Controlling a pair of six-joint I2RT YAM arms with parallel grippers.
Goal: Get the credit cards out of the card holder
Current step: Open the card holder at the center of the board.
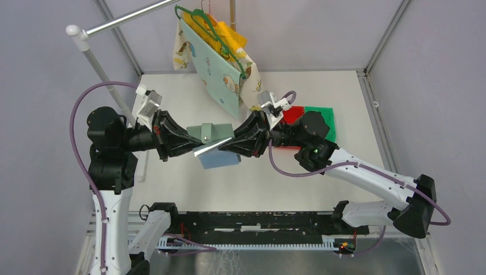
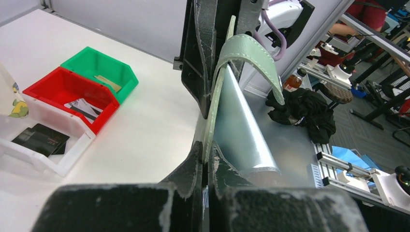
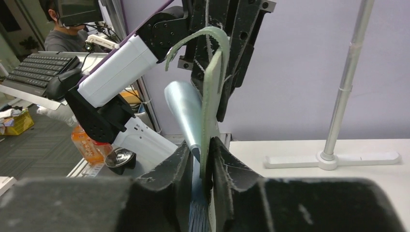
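Small grey-green folding card holder (image 1: 207,133) hung mid-air; left gripper (image 1: 188,141) pinched tight on one edge, right gripper still closing on the opposite edge. Pale striped card (image 2: 82,107) lay in red plastic bin (image 2: 48,84), probably already removed. Needed even spreading, no twisting.

The right end effector (image 3: 202,155) fills the bottom of the frame, its two dark fingers (image 3: 180,162) closing on the near edge of the card holder (image 3: 209,106), which stands upright and edge-on. A shiny blue-silver pocket (image 3: 186,111) bulges out to its left, and the snap tab (image 3: 203,36) arches over the top. The left end effector (image 3: 212,82) clamps the far edge from above. To the right a metal pole (image 3: 345,82) rises from the white worktop (image 3: 309,188); far left, a person (image 3: 72,24) sits behind a keyboard (image 3: 41,70).
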